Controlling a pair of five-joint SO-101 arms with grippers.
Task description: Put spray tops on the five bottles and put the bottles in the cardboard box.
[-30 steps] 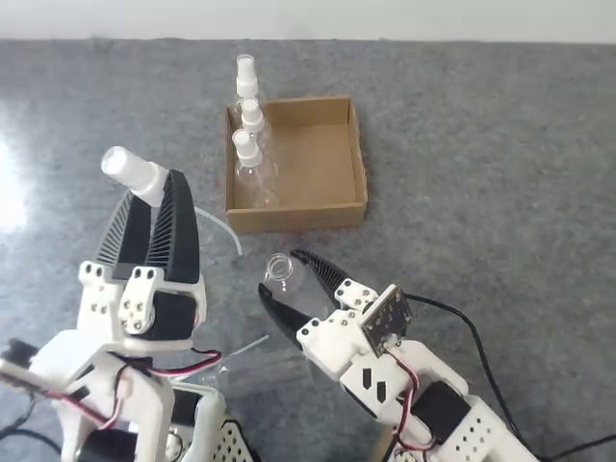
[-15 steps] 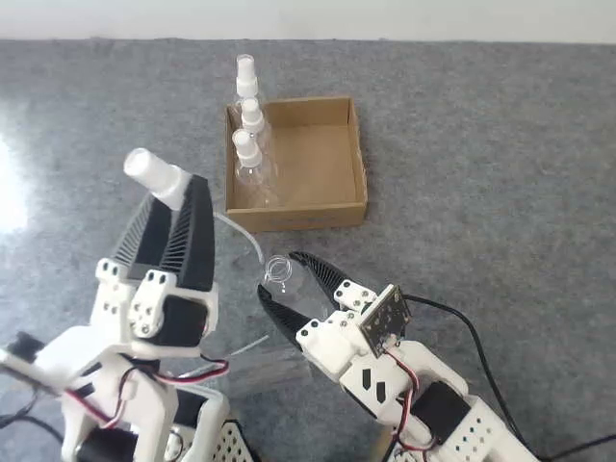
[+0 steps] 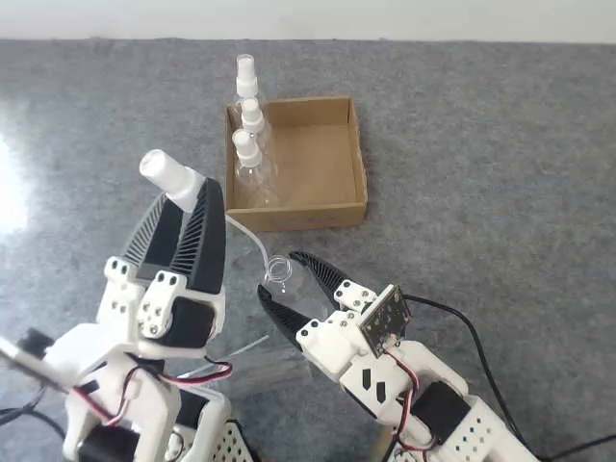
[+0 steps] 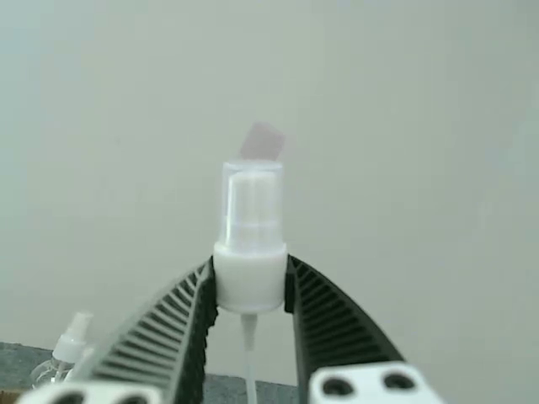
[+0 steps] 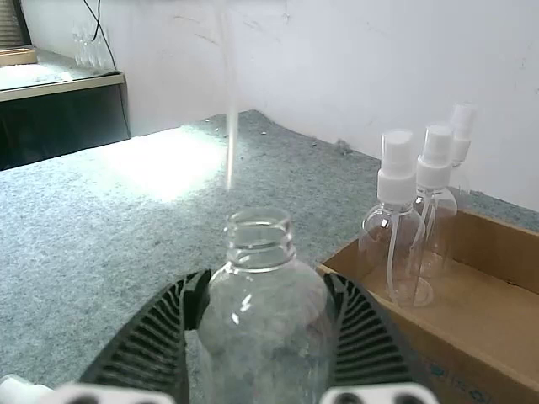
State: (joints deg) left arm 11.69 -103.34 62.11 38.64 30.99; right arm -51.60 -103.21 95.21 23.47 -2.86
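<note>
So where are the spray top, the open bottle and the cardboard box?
spray top (image 4: 250,278): left wrist view, white collar.
open bottle (image 5: 258,240): right wrist view, bare neck.
cardboard box (image 3: 313,154): high view, bare floor.

The high view looks steeply down from above the near edge, over both arms, across the table (image 3: 481,144) to the box (image 3: 358,154) farther off. The left wrist view sits close behind the left gripper (image 4: 249,273) and its top (image 4: 252,202), tilted up at a wall (image 4: 404,126). The right wrist view sits close behind the right gripper (image 5: 263,282) and its bottle (image 5: 259,337), looking low toward the box. All three views share the capped bottles (image 5: 396,227).
</note>
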